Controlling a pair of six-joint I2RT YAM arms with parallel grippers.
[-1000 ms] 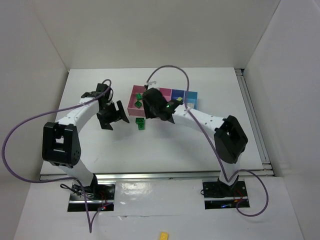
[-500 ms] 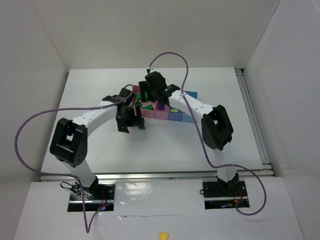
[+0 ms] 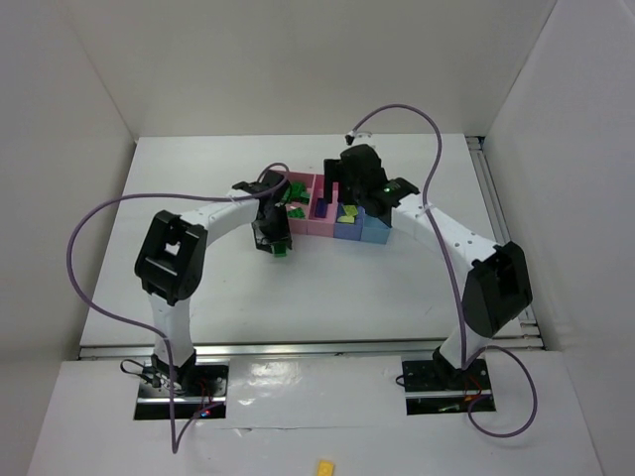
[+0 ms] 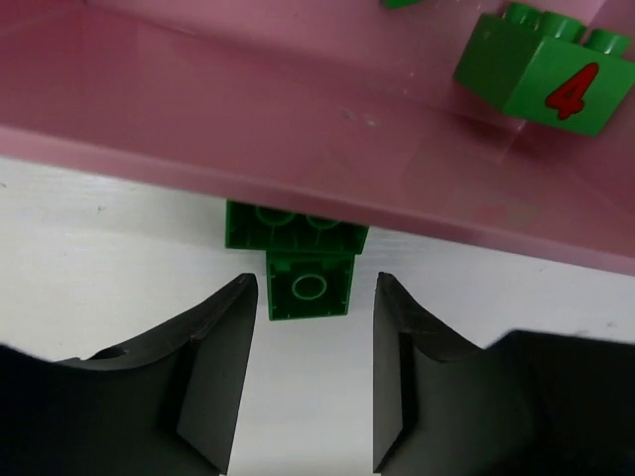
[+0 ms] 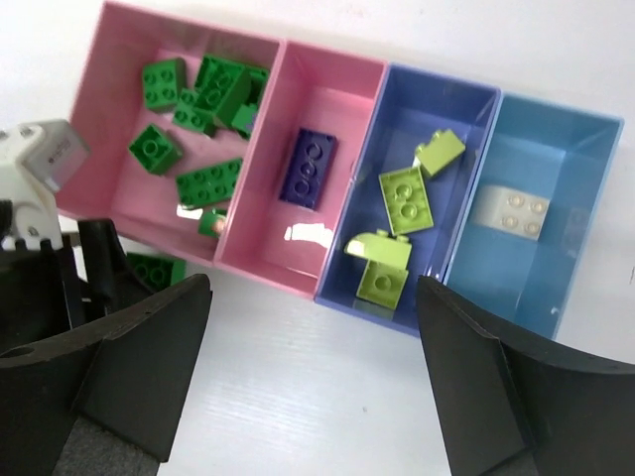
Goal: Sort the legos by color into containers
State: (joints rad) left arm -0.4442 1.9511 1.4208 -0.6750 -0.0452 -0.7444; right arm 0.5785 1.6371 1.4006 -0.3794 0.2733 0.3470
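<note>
Two robot arms work at a white table (image 3: 347, 297), sorting legos by colour. The containers (image 3: 369, 232), a low tray of joined compartments, sit toward the far middle of the table. From left to right, the first pink compartment holds the green legos (image 5: 208, 183), the second pink one holds a dark purple-blue lego (image 5: 308, 167), the blue one holds yellow-green legos (image 5: 404, 198), and the light-blue one holds a pale beige lego (image 5: 511, 210). Two loose green legos lie on the table, right against the tray's near pink wall. Whether they are joined cannot be told. The left end effector (image 4: 313, 286) is low over the smaller one and half-open, closing, with a dark finger on each side and a gap showing on both sides, so nothing is grasped yet. The right end effector (image 5: 313, 288) hangs above the tray, spread wide and empty. The step in hand looks like picking up the smaller stray green piece. To do it well, keep the fingers centred and square to its side faces, and reach deep enough to catch the whole piece. Clench without nudging the tray wall. Then lift straight up clear of the rim and carry it far-left into the green compartment, keeping clear of the right arm.
</note>
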